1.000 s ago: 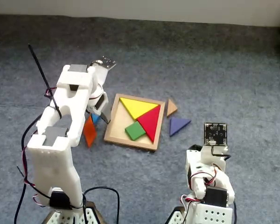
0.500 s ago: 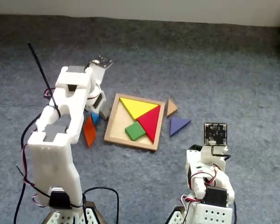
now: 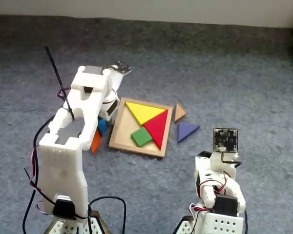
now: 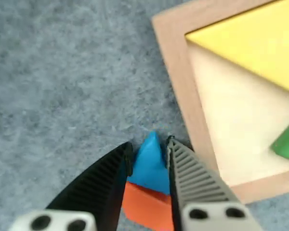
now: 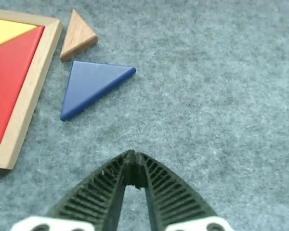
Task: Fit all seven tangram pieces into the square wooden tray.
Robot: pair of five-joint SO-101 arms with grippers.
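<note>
My left claw [image 4: 149, 144] pinches the blue piece [image 4: 149, 166]. It's tight there: the tray rim [image 4: 176, 91] sits just beside one jaw and the orange piece [image 4: 144, 207] touches the blue one. Right of centre in the high frame, the wooden triangle [image 3: 179, 112] and dark blue triangle [image 3: 186, 130] crowd the tray. Bare tabletop [image 3: 244, 73] spreads across the upper right.

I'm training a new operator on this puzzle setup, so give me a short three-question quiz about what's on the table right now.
1. True or false: the green square lies inside the tray.
2. Which piece is held by the left gripper? A yellow triangle, B light blue piece, C tan triangle.
3. How many pieces lie inside the tray?
Key: 1 true; 2 B; 3 three.
</note>
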